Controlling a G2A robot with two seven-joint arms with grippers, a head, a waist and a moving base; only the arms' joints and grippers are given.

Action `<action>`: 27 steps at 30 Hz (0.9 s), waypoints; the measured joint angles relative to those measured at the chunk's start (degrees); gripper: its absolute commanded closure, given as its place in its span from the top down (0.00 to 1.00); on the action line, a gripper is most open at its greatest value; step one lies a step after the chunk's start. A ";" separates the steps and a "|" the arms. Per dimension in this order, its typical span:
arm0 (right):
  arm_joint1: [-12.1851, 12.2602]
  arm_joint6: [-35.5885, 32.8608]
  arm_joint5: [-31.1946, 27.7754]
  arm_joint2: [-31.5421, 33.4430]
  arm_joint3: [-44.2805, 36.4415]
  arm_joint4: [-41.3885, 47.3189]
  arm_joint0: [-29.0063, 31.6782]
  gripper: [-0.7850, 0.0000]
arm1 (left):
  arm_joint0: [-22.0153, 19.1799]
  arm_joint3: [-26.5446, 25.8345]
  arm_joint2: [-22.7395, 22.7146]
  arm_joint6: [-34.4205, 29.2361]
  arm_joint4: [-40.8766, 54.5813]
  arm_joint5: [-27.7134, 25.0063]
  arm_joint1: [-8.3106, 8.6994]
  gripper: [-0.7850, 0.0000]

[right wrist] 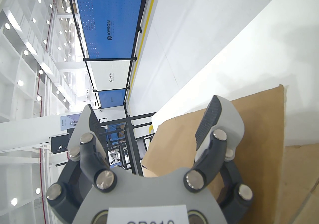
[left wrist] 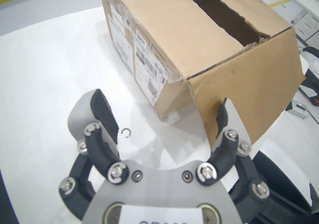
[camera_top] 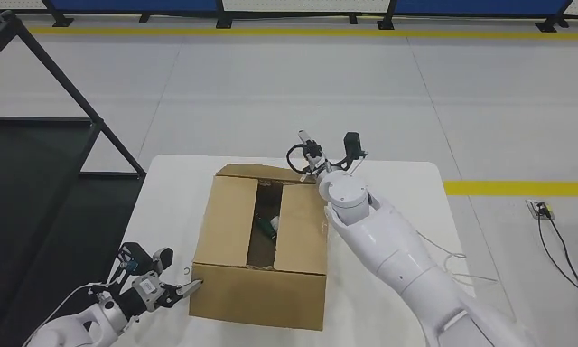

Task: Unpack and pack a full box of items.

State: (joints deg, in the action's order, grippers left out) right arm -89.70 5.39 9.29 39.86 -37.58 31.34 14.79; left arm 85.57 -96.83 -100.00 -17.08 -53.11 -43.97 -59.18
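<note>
A brown cardboard box (camera_top: 230, 229) stands in the middle of the white table (camera_top: 397, 193). Its two top flaps lie nearly flat with a dark gap between them. Through the gap a green and white item (camera_top: 267, 225) shows inside. My left gripper (camera_top: 188, 288) is open, low at the box's near left corner. In the left wrist view one of the left gripper's (left wrist: 162, 108) fingers (left wrist: 223, 115) is close against the box's (left wrist: 187, 23) near end flap. My right gripper (camera_top: 316, 157) is open above the box's far edge. In its own view it (right wrist: 149, 113) hovers over a cardboard flap (right wrist: 249, 123), holding nothing.
A small metal C-shaped ring (left wrist: 126, 133) lies on the table between the left fingers. A black metal frame (camera_top: 54, 103) stands left of the table. Thin cables (camera_top: 447, 252) trail along the right arm. White labels (left wrist: 147, 68) cover the box's side.
</note>
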 measured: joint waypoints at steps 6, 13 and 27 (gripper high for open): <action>-0.83 -0.62 -1.25 1.30 1.19 -0.28 0.15 1.00 | 0.55 -0.23 -0.11 0.40 0.35 -0.26 0.21 1.00; -0.75 -3.71 -10.00 4.45 -0.40 -0.05 1.91 1.00 | 0.88 -0.52 0.00 0.68 0.08 -0.08 0.43 1.00; 4.21 -38.13 -16.33 11.73 -16.69 -5.68 10.59 1.00 | 1.98 -2.49 -0.98 -0.97 4.16 -2.43 1.12 1.00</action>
State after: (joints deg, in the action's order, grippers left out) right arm -85.49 -32.74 -7.03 51.59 -54.27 25.66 25.38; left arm 87.55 -99.32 -100.97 -18.05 -48.95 -46.40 -58.06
